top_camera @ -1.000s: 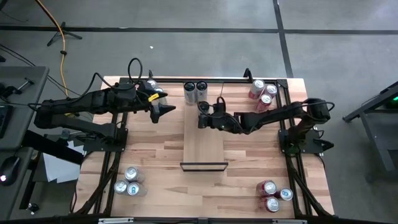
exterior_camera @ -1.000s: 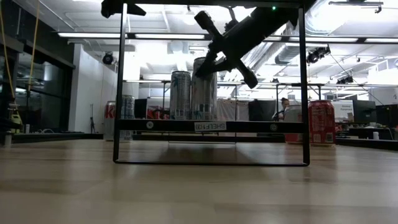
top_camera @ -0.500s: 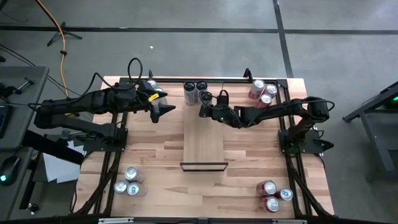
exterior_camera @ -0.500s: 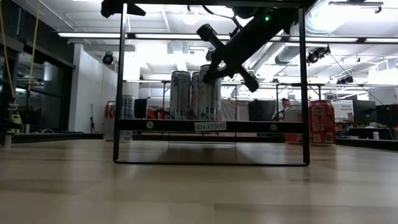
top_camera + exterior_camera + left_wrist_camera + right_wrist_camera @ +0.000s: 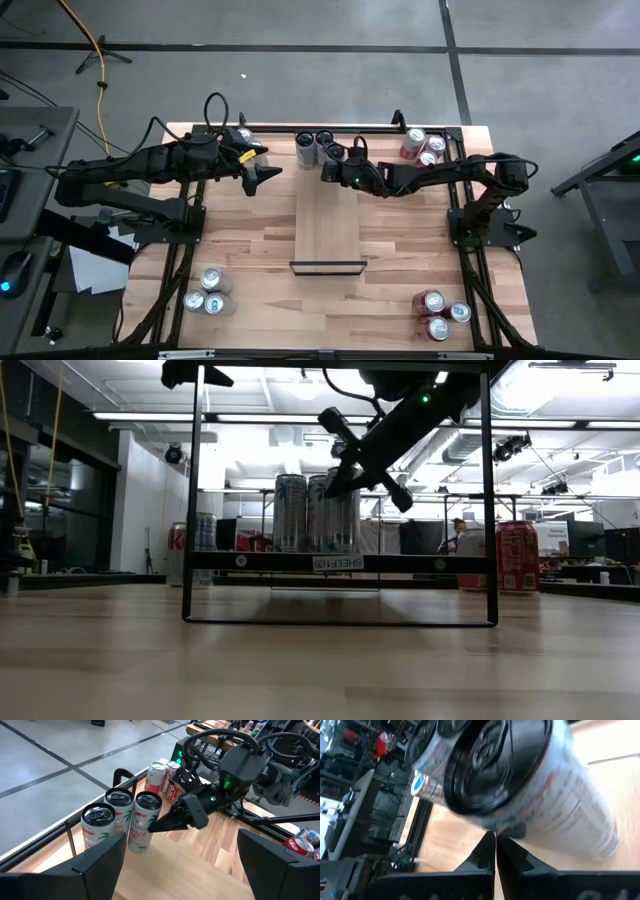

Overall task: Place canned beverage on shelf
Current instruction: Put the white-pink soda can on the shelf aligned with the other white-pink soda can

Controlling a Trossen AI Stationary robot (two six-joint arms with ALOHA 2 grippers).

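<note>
The right claw [image 5: 327,174] was pinched fully shut with nothing between its fingers, its tip pressed against the side of the nearest can [image 5: 337,152]. That can stood at the far end of the shelf [image 5: 328,225], right beside two other cans [image 5: 314,146]; in the low view the three seemed to touch, though the overlap made that hard to judge. The left claw [image 5: 272,175] hung spread wide and empty above the bench [image 5: 240,250], left of the shelf.
</note>
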